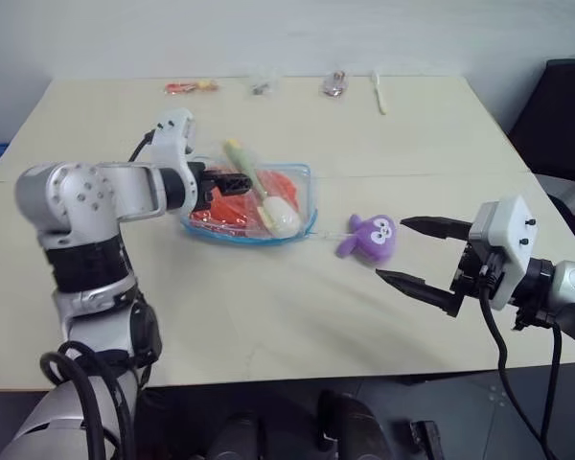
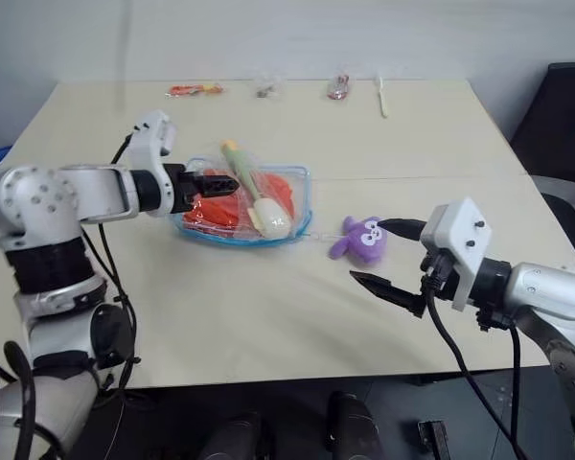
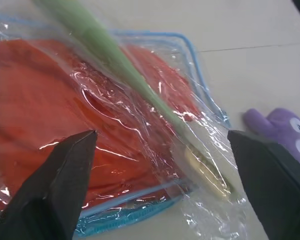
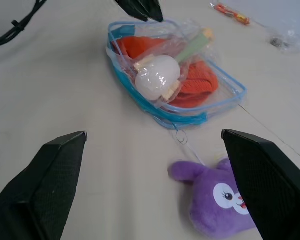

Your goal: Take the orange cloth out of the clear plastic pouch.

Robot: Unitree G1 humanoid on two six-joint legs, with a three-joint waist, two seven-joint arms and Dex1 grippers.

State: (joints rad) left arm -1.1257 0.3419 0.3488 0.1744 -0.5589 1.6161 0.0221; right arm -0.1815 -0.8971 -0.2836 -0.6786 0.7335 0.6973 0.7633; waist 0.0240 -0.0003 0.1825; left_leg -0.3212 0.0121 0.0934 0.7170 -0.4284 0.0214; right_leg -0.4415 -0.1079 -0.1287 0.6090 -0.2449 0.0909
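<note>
The clear plastic pouch (image 1: 249, 240) with light blue edging lies mid-table, and the orange cloth (image 1: 232, 209) sits folded inside it. A green-handled utensil with a white head (image 1: 281, 220) rests across the pouch's top. My left gripper (image 1: 218, 184) is open at the pouch's left end, fingers spread over the cloth (image 3: 35, 100); whether it touches the plastic I cannot tell. Near the table's right front, my right gripper (image 1: 417, 254) hangs open and empty, pointing left, just right of a purple plush toy (image 1: 369, 238). From the right wrist, the pouch (image 4: 190, 120) lies beyond the plush.
Along the table's far edge lie an orange-red packet (image 1: 190, 87), a small clear packet (image 1: 262, 86), another small item (image 1: 334, 84) and a pale stick (image 1: 379, 91). A black chair (image 1: 561, 115) stands off the table's right side.
</note>
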